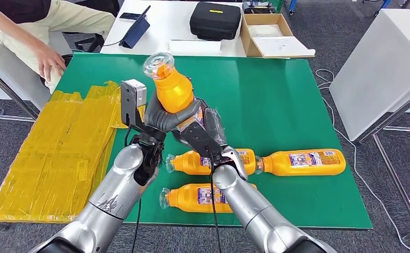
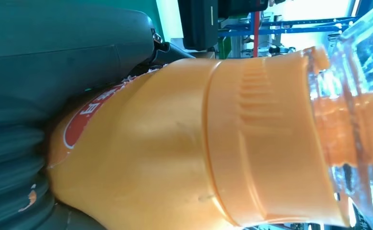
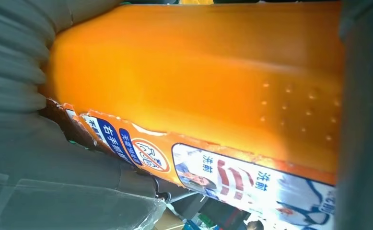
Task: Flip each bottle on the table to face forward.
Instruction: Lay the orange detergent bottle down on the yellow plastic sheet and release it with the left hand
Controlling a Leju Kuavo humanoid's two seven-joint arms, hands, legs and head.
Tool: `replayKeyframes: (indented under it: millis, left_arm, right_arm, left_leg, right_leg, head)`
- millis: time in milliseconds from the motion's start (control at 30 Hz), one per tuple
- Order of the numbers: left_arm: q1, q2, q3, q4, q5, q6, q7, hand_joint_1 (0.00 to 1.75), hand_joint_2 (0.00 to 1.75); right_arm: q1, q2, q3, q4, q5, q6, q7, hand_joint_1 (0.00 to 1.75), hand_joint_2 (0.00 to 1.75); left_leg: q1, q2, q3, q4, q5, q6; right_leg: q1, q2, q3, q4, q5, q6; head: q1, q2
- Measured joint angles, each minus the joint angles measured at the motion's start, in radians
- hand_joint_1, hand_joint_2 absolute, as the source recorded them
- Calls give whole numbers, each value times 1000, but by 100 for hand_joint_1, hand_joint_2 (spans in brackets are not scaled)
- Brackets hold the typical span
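- Both hands grip one orange bottle [image 1: 172, 89] above the green table [image 1: 276, 100], clear cap up, tilted a little away from the robot.
- Left hand [image 1: 158, 118]: fingers wrapped around the bottle's upper body from the left; left wrist view shows the bottle shoulder [image 2: 175, 158] and clear cap [image 2: 362, 96] right against the palm.
- Right hand [image 1: 203, 129]: fingers closed on the same bottle from the right; right wrist view shows the label [image 3: 251, 177] side pressed into that hand.
- Three more bottles lie flat on the table near its front edge: one [image 1: 192, 162] partly hidden behind the right forearm, one [image 1: 304, 162] just to its right, near end to end, one [image 1: 192, 198] closer to the front edge.
- The lying bottles sit directly under and in front of the held one, caps pointing left.
- Open green surface: far half and right side of the table, up to the right edge.
- Left edge: crumpled yellow plastic sheeting [image 1: 60, 153] overlaps the table and hangs off it.
- Person's hand [image 1: 50, 62] rests at the far-left corner, well apart from the robot's hands.
- Beyond the far edge, a white table [image 1: 176, 21] with a black case [image 1: 215, 20], an open cardboard box [image 1: 269, 34] and a dark tablet case [image 1: 135, 29].
- White cabinet [image 1: 382, 68] stands off the right side, apart from the table.
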Motion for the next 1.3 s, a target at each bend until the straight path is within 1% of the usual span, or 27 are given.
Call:
replayKeyframes:
  millis: [67, 100, 133, 200, 233, 300, 533, 667, 733, 800, 867, 967, 1133, 1200, 1300]
  left_arm:
    - [1, 1, 0, -2, -4, 6, -5, 175, 175]
    - [2, 2, 0, -3, -6, 10, -9, 175, 175]
    - [3, 3, 0, -4, -11, 13, -13, 175, 175]
    - [7, 6, 1, -11, -23, 22, -22, 175, 175]
    - [9, 7, 2, -17, -30, 28, -26, 175, 175]
    - [11, 12, 9, -31, -40, 42, -32, 175, 175]
    - [11, 47, 78, -67, -43, 69, -37, 175, 175]
    - [11, 57, 95, -70, -53, 80, -42, 175, 175]
    - [11, 60, 99, -70, -107, 140, -60, 175, 175]
    - [11, 62, 105, -71, -198, 236, -82, 175, 175]
    - [10, 69, 121, -73, -282, 312, -93, 175, 175]
    - [10, 86, 157, -81, -398, 402, -108, 175, 175]
    - [13, 124, 236, -82, -659, 581, -152, 175, 175]
    - [17, 137, 269, -69, -763, 618, -186, 175, 175]
    - [21, 147, 334, -37, -886, 627, -232, 175, 175]
  right_arm:
    - [4, 0, -1, -8, 1, 0, 0, 175, 175]
    - [5, -1, -2, -11, 2, 0, -2, 144, 175]
    - [7, -1, -3, -14, 2, 0, -4, 103, 175]
    - [11, -2, -6, -25, 2, 1, -11, 17, 175]
    - [15, -3, -8, -34, 2, 2, -16, 4, 175]
    - [26, -8, -10, -59, 0, 7, -26, 0, 175]
    - [101, -43, -15, -231, -9, 18, -34, 0, 175]
    - [120, -57, -18, -287, -10, 19, -33, 0, 175]
    - [129, -61, -21, -312, -12, 15, -37, 0, 175]
    - [145, -70, -28, -354, -4, -1, -44, 0, 175]
    - [165, -87, -37, -415, 21, -31, -45, 0, 175]
    - [194, -126, -56, -521, 88, -97, -28, 0, 175]
    - [228, -213, -115, -695, 267, -216, 46, 0, 175]
    - [237, -249, -147, -745, 303, -250, 64, 0, 175]
    - [255, -296, -199, -810, 334, -292, 85, 0, 175]
  left_leg:
    - [0, 0, 0, 0, 0, 0]
    - [0, 0, 0, 0, 0, 0]
    - [0, 0, 0, 0, 0, 0]
    - [0, 0, 0, 0, 0, 0]
    - [0, 0, 0, 0, 0, 0]
    - [0, 0, 0, 0, 0, 0]
    - [0, 0, 0, 0, 0, 0]
    - [0, 0, 0, 0, 0, 0]
    - [0, 0, 0, 0, 0, 0]
    - [0, 0, 0, 0, 0, 0]
    - [0, 0, 0, 0, 0, 0]
    - [0, 0, -1, 0, 0, 0]
    - [0, 0, -1, 0, 0, 0]
    - [0, -1, -1, 0, 0, 0]
    - [0, 0, -1, 0, 0, 0]
  right_leg:
    - [0, 0, 0, 0, 0, 0]
    - [0, 0, 0, 0, 0, 0]
    - [0, 0, 0, 0, 0, 0]
    - [0, 0, 0, 0, 0, 0]
    - [0, 0, 0, 0, 0, 0]
    - [0, 0, 0, 0, 0, 0]
    - [0, 0, 0, 0, 0, 0]
    - [0, 0, 0, 0, 0, 0]
    - [0, 0, 0, 0, 0, 0]
    - [0, 0, 0, 0, 0, 0]
    - [0, 0, 0, 0, 0, 0]
    - [0, 0, 0, 0, 0, 0]
    - [0, 0, 0, 0, 0, 0]
    - [0, 0, 0, 0, 0, 0]
    - [0, 0, 0, 0, 0, 0]
  head:
    - [0, 0]
    - [0, 0]
    - [0, 0]
    - [0, 0]
    - [0, 0]
    - [0, 0]
    - [0, 0]
    - [0, 0]
    - [0, 0]
    - [0, 0]
    - [0, 0]
    - [0, 0]
    - [0, 0]
    - [0, 0]
    - [0, 0]
